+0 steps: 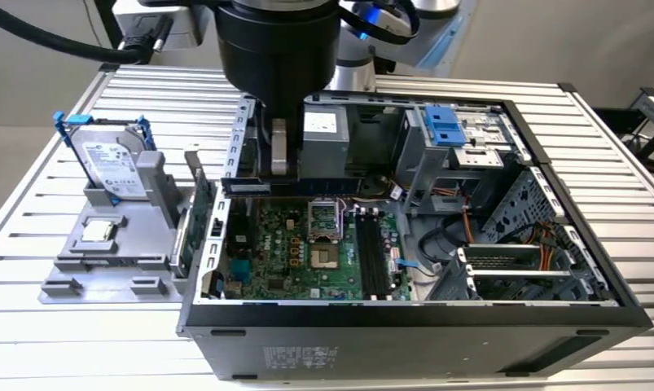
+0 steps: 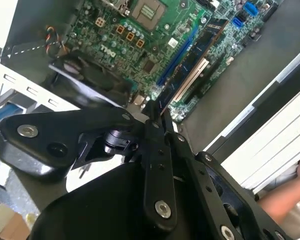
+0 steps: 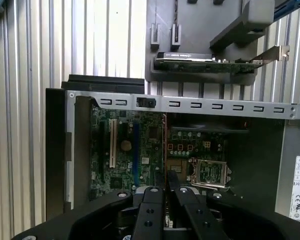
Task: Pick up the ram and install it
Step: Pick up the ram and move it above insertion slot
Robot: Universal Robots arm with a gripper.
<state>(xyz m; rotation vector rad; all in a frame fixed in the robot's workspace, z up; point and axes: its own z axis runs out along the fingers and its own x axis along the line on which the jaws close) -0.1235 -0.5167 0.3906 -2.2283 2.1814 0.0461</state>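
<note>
- Exterior view: the end effector (image 1: 283, 174) hangs from the black arm over the rear part of an open computer case (image 1: 414, 342), pinching the ram (image 1: 305, 186) by its upper edge
- the ram is a long, thin dark stick, held level and on edge, running along the exterior view's left-right line
- it sits above the motherboard (image 1: 288, 252), near the rear wall of the case and to one side of the square processor socket (image 1: 327, 216)
- the two black slots (image 1: 372, 252) run crosswise to the held ram, toward the case's front; the ram is in neither of them
- in the first wrist view the two dark fingers (image 3: 150, 212) are pressed close with a thin edge between them
- on the slatted desk (image 1: 76, 342), at the exterior view's left of the case, a grey fixture (image 1: 98, 269) holds a silver hard drive (image 1: 111, 167) with blue handles standing upright
- a green expansion card (image 1: 202, 216) stands on edge just beside the case wall
</note>
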